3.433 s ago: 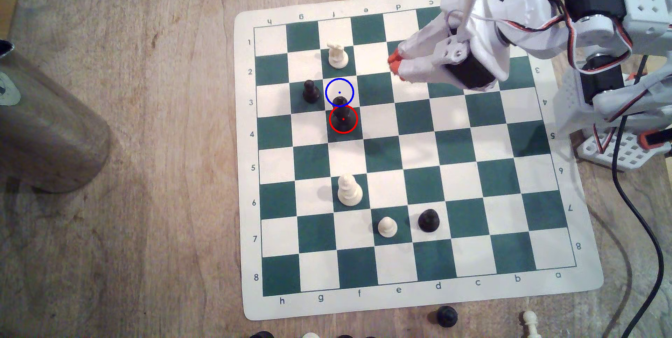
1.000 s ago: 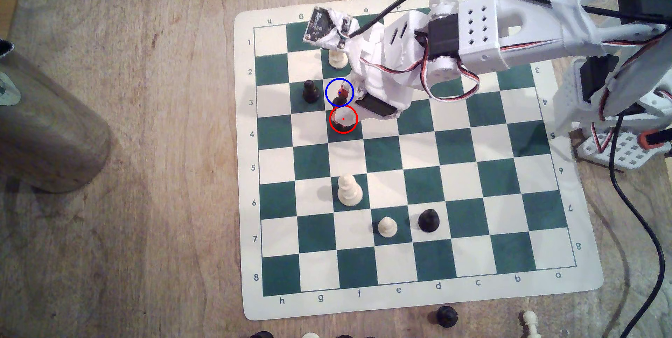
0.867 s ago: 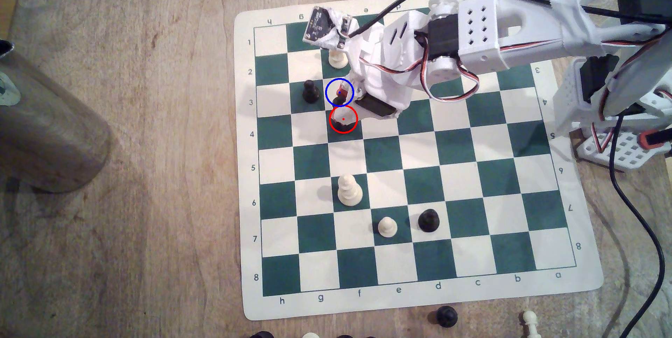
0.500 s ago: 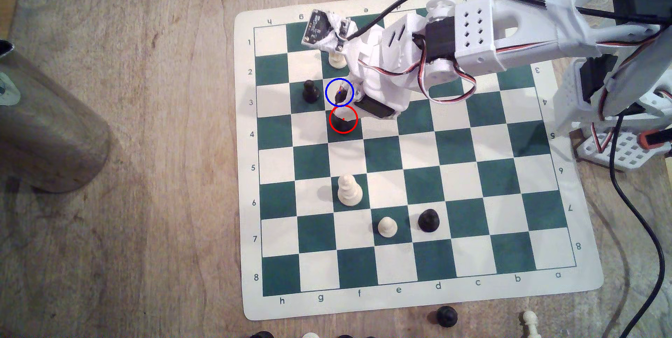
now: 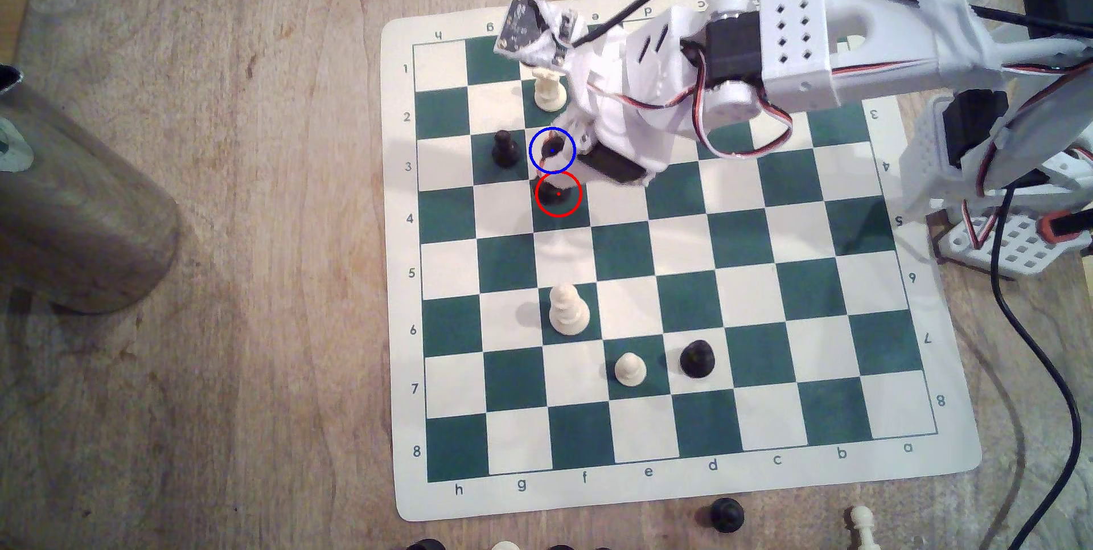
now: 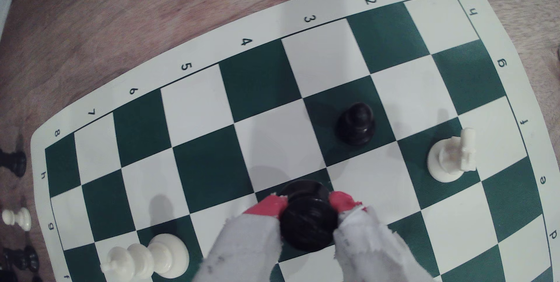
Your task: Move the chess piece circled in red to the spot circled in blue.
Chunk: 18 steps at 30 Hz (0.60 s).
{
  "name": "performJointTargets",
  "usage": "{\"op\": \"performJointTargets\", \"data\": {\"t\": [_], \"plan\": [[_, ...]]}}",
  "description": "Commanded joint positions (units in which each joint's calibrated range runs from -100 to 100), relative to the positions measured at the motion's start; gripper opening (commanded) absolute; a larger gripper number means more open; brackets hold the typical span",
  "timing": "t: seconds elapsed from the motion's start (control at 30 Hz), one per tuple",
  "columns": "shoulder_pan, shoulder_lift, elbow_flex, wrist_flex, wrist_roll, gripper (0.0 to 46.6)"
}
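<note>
Looks like a hobby/home robotics bench, not an industrial cell: scuffed wooden worktop (image 5: 236, 290) with a roll-up vinyl chess mat (image 5: 680, 497) laid flat on it. Spare chess pieces (image 5: 726, 514) sit loose off the mat edges. 3D-printed white arm (image 5: 792, 53) with exposed servo wiring and a loose black cable (image 5: 1041, 361) trailing across the wood.
</note>
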Motion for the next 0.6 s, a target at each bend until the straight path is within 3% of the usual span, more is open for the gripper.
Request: {"op": "performJointTargets", "data": {"t": [0.0,0.57], "plan": [[1.63,-4.3,-4.73,-0.68,0.63,0.3],[4.13,6.05,-5.64,-5.51,2.54,0.2]]}}
